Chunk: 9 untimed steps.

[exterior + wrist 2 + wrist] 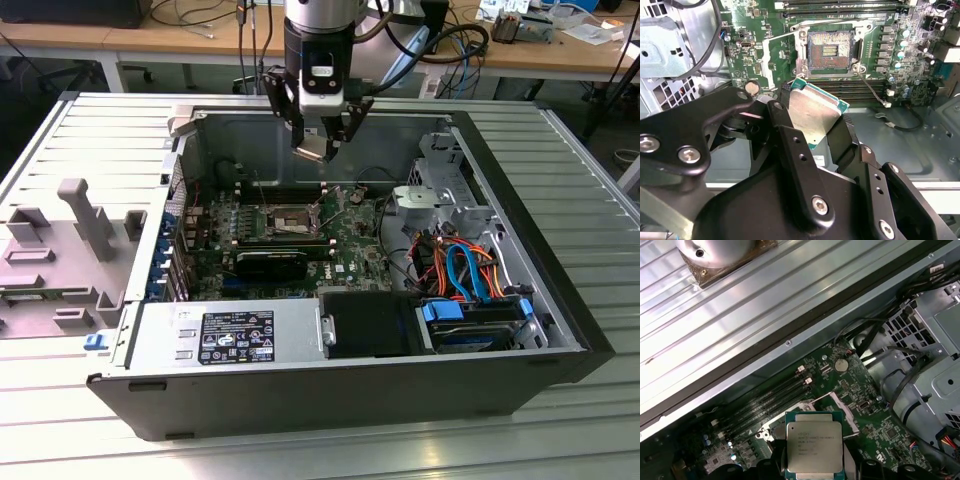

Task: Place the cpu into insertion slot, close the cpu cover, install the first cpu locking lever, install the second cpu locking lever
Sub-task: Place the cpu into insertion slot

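Black two-finger gripper [816, 117] clamps small square silver-topped cpu [812, 107], held clear of dark silver-rimmed insertion slot [830, 52]. Placement step in hand. Seating likely needs chip levelled and squared.

My fingers [837, 137] look matt black, with shiny steel screws [819, 204]. The cpu [814, 447] has a dull silver-grey metal top, smooth, with a green edge. The insertion slot [831, 50] is dark, with a bright metal rim. The board [740, 27] is green and slightly glossy. The ribbed table [590, 180] is pale metal.
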### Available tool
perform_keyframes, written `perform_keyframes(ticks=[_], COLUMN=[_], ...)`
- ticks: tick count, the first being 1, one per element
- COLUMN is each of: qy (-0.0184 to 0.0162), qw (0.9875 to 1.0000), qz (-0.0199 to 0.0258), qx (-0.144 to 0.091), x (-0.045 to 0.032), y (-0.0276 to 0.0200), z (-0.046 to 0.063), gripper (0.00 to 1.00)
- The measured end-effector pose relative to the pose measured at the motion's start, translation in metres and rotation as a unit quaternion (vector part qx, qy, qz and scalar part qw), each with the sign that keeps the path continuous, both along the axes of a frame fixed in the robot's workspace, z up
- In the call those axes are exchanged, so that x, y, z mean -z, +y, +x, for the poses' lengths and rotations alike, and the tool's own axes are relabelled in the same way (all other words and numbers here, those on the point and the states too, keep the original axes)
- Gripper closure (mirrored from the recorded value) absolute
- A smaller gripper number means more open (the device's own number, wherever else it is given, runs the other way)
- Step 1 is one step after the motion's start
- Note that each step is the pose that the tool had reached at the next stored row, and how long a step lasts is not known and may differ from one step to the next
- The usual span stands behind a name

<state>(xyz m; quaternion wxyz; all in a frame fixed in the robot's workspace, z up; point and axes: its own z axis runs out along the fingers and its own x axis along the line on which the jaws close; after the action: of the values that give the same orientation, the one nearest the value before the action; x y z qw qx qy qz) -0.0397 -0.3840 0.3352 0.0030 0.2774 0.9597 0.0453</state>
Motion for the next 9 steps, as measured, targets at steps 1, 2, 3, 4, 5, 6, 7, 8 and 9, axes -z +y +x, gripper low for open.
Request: perform_keyframes(ticks=[1,2,3,4,5,6,7,8,9], qy=[0.0,0.0,0.0,0.0,0.0,0.0,0.0,0.0,0.0], qw=[1.0,1.0,1.0,1.0,1.0,0.9999,0.9999,0.9999,0.9999], qz=[0.0,0.0,0.0,0.0,0.0,0.0,0.0,0.0,0.0], qx=[0.001,0.003,0.004,0.006,0.009,0.01,0.012,0.013,0.015], x=[0.0,0.0,0.0,0.0,0.0,0.0,0.0001,0.0001,0.0001], y=[0.0,0.0,0.0,0.0,0.0,0.0,0.0,0.0,0.0], z=[0.0,0.0,0.0,0.0,0.0,0.0,0.0,0.0,0.0], gripper=[0.46,0.46,0.46,0.46,0.46,0.46,0.46,0.46,0.46])
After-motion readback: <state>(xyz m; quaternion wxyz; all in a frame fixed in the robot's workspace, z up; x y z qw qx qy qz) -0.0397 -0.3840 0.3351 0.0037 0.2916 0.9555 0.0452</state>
